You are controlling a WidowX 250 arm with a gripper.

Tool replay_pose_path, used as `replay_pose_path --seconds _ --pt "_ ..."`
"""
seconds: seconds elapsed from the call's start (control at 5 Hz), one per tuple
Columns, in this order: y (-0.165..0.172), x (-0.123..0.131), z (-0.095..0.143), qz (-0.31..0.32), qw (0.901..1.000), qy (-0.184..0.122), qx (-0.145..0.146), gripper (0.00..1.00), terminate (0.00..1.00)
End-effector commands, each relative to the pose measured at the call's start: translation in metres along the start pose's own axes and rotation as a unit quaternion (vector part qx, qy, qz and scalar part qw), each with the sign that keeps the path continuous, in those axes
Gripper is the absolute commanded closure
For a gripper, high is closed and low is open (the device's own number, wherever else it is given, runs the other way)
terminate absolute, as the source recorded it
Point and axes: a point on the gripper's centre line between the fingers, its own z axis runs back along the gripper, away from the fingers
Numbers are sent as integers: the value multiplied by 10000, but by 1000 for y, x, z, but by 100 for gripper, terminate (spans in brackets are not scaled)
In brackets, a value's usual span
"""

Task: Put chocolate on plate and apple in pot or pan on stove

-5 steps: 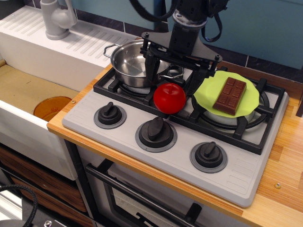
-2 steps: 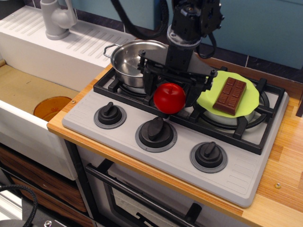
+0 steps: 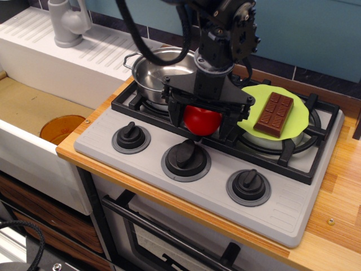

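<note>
we note the glossy red round apple [image 3: 202, 120] at frame centre on the black burner grates of the grey-fronted toy stove [image 3: 169, 169]. the black gripper [image 3: 201, 119] straddles it, fingers spread wide either side; contact unclear. brown scored chocolate bar [image 3: 273, 114] lies on the lime-green plate [image 3: 299, 127], right. shiny steel pot [image 3: 155, 70] upper left of the apple.

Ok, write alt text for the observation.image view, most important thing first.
A black end effector straddles a red apple on the toy stove, fingers open either side of it. Behind sits an empty steel pot; to the right, a chocolate bar lies on a green plate.
</note>
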Motion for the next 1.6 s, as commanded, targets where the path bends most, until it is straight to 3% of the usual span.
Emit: replay_pose_path --seconds 0.0,0.2,0.6,0.8,1.0,1.4 --pt "-4 9 1 -1 9998 -137 -116 100 0" --pt "-2 10 9 -26 9999 -93 -51 100 0" --pt "10 14 56 -67 9993 177 337 100 0" --pt "17 21 78 -176 9983 307 456 100 0" --pt "33 45 93 -338 9970 406 567 100 0" --pt "58 85 73 -647 9962 351 473 100 0"
